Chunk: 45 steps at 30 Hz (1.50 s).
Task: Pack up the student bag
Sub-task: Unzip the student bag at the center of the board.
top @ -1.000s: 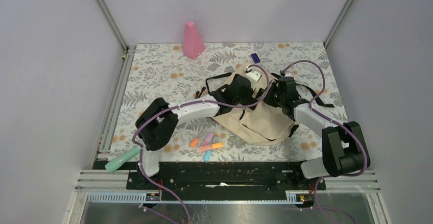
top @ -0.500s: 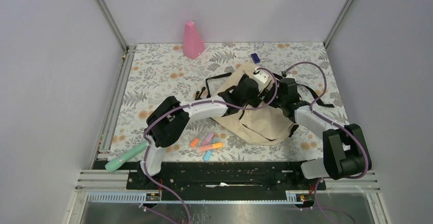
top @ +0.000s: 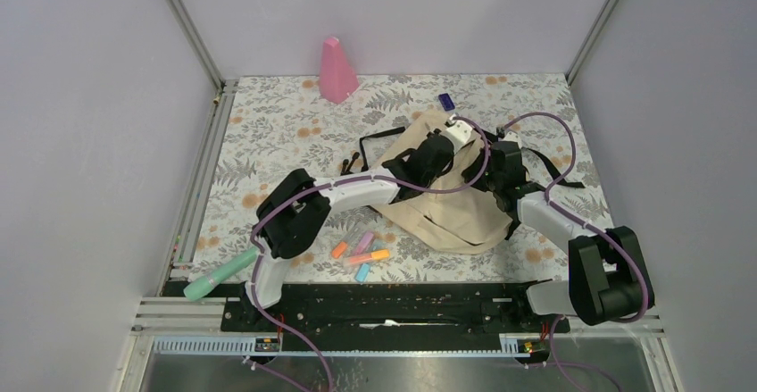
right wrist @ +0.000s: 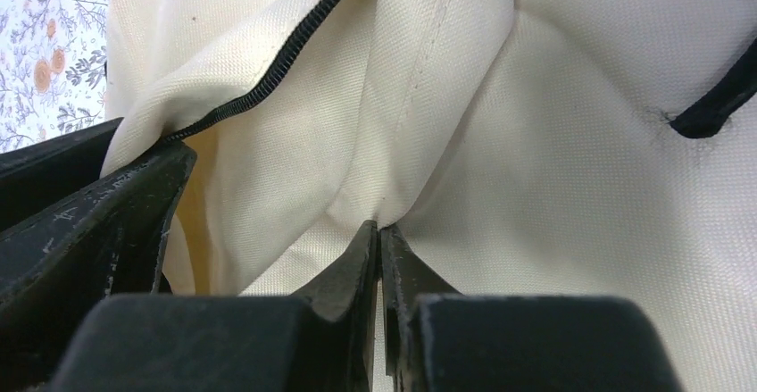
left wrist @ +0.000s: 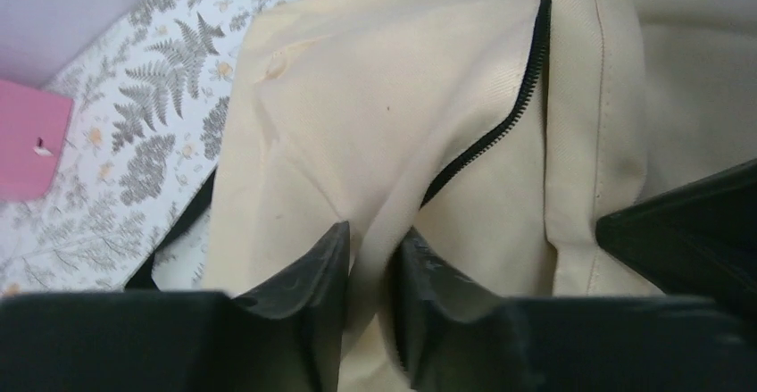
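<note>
The student bag (top: 451, 215), beige fabric with a black zipper (left wrist: 500, 124) and black straps, lies crumpled at the middle right of the table. My left gripper (top: 446, 145) reaches over its far part; in the left wrist view the left gripper (left wrist: 370, 236) pinches a raised fold of beige cloth just beside the zipper. My right gripper (top: 494, 167) sits on the bag's right side. In the right wrist view the right gripper (right wrist: 379, 228) is shut tight on a pinch of the cloth, with the zipper edge (right wrist: 268, 79) to its left.
A pink cone-shaped thing (top: 337, 70) stands at the back edge. A small purple block (top: 446, 101) lies just behind the bag. Several highlighters (top: 361, 254) lie at the front centre, and a green marker (top: 214, 278) rests by the left arm's base.
The left arm stretched farther back over the bag, and its jaws closed onto a fold of cloth. The right gripper kept its pinch and stayed nearly in place.
</note>
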{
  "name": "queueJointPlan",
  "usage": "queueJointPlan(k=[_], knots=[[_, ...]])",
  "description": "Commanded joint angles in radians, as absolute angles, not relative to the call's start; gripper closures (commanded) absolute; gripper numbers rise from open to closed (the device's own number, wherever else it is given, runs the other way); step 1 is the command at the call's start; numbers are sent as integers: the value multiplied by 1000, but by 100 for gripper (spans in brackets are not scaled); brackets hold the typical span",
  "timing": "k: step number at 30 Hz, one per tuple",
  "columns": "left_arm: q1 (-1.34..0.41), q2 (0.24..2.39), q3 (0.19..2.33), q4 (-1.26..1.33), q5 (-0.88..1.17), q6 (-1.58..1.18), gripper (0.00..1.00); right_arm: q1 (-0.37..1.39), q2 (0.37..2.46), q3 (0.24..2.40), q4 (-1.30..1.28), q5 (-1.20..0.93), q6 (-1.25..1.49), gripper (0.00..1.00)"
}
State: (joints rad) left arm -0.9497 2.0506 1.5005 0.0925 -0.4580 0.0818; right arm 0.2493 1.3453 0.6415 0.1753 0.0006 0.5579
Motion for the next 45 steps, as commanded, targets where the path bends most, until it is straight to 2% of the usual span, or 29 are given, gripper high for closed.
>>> queueJointPlan(k=[1,2,3,10,18,19,24,28,31,37,42,45], knots=[[-937,2002,1545,105,-520,106,86,249,1318,620,117,74,540,97],[-935,1988,1543,97,-523,95,95,249,1318,621,108,85,537,98],[-935,1965,1539,92,-526,87,100,249,1315,625,94,101,530,100],[-934,1781,1515,115,-523,100,100,231,1323,641,17,246,503,100],[-904,1820,1562,-30,-356,11,100,225,1311,678,8,207,495,99],[-901,1826,1561,-49,-335,4,100,225,1301,691,-30,195,486,95],[-891,1863,1613,-140,-271,-87,100,225,1211,747,-119,114,420,57],[-876,1898,1670,-223,-208,-137,100,225,1096,750,-178,43,393,34],[-862,1907,1678,-230,-151,-169,100,226,992,701,-171,-68,372,32],[-816,1917,1680,-263,-6,-208,100,246,785,578,-120,-345,292,33],[-794,1903,1622,-213,67,-190,100,366,651,446,28,-497,264,32],[-783,1917,1642,-209,109,-190,100,466,635,413,82,-508,276,30]])
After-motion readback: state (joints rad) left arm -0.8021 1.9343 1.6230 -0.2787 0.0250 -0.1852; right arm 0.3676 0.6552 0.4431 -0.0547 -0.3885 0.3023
